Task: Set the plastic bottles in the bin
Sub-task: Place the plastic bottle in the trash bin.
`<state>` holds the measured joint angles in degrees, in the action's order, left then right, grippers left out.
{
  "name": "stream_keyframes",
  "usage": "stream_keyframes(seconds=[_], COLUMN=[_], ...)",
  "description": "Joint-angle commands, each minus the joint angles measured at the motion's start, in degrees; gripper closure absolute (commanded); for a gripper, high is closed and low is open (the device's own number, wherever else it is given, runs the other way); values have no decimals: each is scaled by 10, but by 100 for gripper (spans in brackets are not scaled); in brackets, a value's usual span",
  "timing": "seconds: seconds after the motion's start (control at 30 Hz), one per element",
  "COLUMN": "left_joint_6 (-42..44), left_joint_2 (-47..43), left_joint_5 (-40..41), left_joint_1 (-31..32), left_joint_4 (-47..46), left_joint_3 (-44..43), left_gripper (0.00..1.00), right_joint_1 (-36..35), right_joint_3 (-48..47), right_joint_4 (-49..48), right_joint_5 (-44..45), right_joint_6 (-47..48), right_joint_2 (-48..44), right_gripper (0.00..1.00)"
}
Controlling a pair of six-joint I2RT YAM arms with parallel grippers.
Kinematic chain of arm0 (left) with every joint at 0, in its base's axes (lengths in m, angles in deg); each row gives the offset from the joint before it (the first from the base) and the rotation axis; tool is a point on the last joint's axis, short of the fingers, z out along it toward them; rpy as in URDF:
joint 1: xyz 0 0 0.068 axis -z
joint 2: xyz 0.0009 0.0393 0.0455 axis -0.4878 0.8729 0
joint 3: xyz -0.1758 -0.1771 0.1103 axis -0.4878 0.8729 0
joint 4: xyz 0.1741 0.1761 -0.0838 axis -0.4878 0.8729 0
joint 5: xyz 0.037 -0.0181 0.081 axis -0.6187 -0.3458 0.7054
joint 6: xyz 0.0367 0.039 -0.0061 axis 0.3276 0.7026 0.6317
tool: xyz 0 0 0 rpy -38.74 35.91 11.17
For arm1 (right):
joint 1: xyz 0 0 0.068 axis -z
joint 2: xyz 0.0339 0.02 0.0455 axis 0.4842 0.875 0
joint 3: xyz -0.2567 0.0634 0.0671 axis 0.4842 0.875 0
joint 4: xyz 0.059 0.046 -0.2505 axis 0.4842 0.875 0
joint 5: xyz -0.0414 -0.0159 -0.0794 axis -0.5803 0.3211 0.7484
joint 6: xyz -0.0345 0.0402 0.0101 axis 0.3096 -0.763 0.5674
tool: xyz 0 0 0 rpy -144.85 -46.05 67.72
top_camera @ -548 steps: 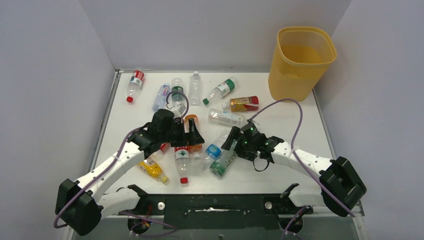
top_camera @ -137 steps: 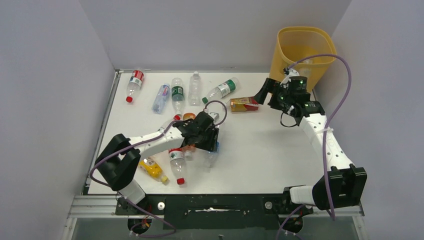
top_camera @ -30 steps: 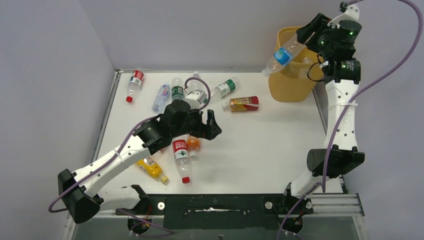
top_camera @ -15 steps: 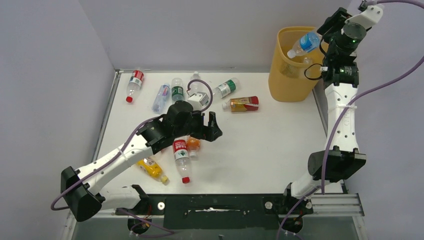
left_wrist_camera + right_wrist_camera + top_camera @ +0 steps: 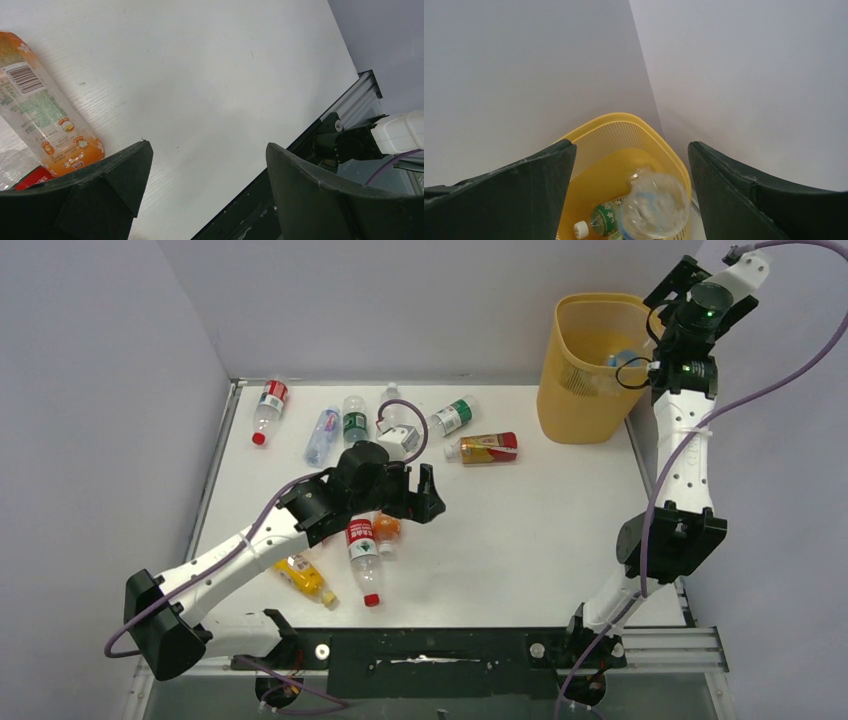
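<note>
Hanging high over the tall yellow-orange plastic bin (image 5: pixel 588 390), the right gripper (image 5: pixel 630 150) had its dark wedge-shaped jaws spread wide, released, grasping nothing. Below it, inside the bin's rounded-square rim, a clear round plastic bottle with a blue label (image 5: pixel 655 205) showed end-on and blurred, touching neither finger. Under that lay a green-labelled bottle with a white cap (image 5: pixel 599 220) on the smooth bin floor. The bin's upper band looked finely perforated; it stood at the far right corner of the white matte desk (image 5: pixel 530 530).

The left gripper (image 5: pixel 208 147) was near mid-desk, jaws wide apart, empty. Just beside its left finger lay an orange bottle with a printed label (image 5: pixel 45 120), not touched. A clear bottle with a red label and red cap (image 5: pixel 365 555) and a yellow bottle (image 5: pixel 303 578) lay nearer the near left. An amber bottle with a red label (image 5: pixel 485 447) lay toward the far edge, with more clear bottles along that edge.
</note>
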<state>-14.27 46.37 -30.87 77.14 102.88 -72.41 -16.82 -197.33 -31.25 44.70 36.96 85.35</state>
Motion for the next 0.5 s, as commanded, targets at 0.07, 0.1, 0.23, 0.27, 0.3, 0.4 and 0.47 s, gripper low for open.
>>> stream_keyframes(seconds=[0.07, 0.1, 0.23, 0.27, 0.3, 0.4, 0.47], left_joint_6=[11, 12, 28, 35, 44, 77, 104], left_joint_2=[5, 7, 32, 42, 56, 103, 133], left_joint_5=[-9, -9, -10, -11, -12, -19, -29], left_joint_1=[-1, -2, -3, -4, -5, -8, -14], left_joint_4=[-32, -33, -38, -39, -39, -40, -41], left_joint_3=[-7, -7, -22, -29, -38, -71, -96], left_gripper=[15, 15, 15, 15, 15, 15, 15], right_joint_1=[-1, -1, -1, -2, -2, -11, -23], right_joint_3=[-32, -34, -40, -40, -40, -33, -12], right_joint_4=[8, 13, 38, 47, 58, 99, 117], right_joint_5=[-26, -30, -50, -59, -67, -79, -82], right_joint_6=[2, 1, -4, -8, -12, -20, -23], right_joint_2=[2, 2, -8, -15, -21, -43, -64], right_gripper=[10, 9, 7, 7, 7, 7, 6])
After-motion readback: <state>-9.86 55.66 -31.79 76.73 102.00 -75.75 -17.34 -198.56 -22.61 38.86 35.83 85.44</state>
